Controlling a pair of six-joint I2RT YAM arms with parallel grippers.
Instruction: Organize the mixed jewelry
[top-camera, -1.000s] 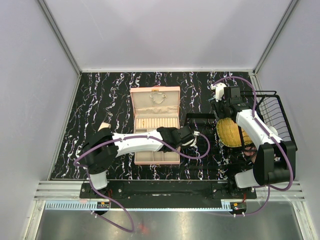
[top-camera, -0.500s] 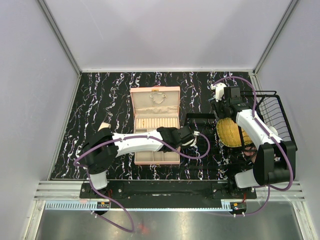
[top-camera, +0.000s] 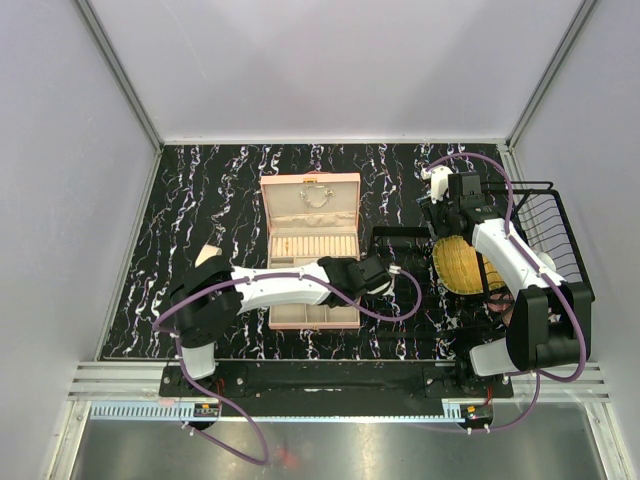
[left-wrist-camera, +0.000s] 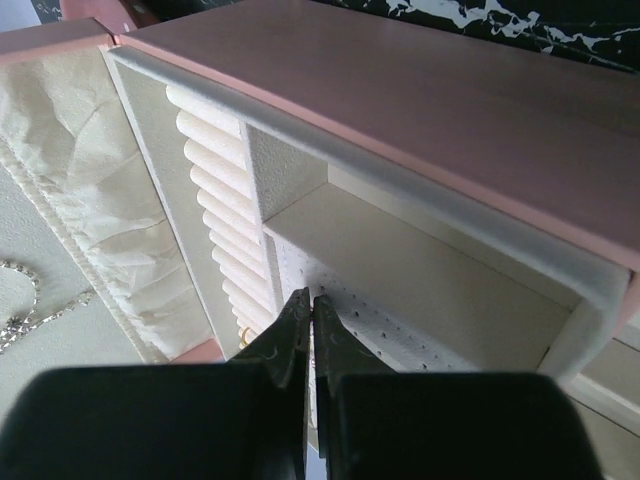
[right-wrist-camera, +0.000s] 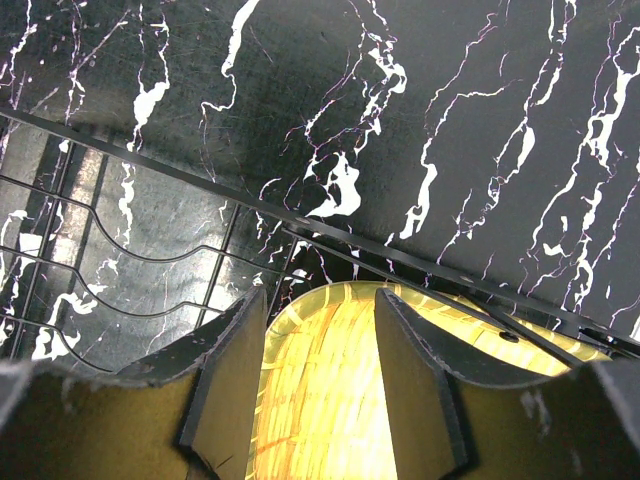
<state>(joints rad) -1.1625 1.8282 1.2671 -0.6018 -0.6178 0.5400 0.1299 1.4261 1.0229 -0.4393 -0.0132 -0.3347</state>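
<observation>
Left wrist: hovering over perforated compartment (left-wrist-camera: 400, 325) of pink case (left-wrist-camera: 420, 90), left end effector (left-wrist-camera: 308, 302) pinched together. Holding right end effector (right-wrist-camera: 318, 300) spread apart above yellow plate (right-wrist-camera: 320, 390).

From the top camera, my left gripper (top-camera: 362, 273) covers the middle of the pink case's right edge, and anything lying in the trays is too small for me to make out. On the left wrist, the chain (left-wrist-camera: 12, 305) runs off the left edge. A gold speck (left-wrist-camera: 244, 339) sits half behind a finger, possibly a ring. On the right wrist, 2 fingers hide the sides of the yellow plate (right-wrist-camera: 320, 390), and the bottom edge cuts it.
</observation>
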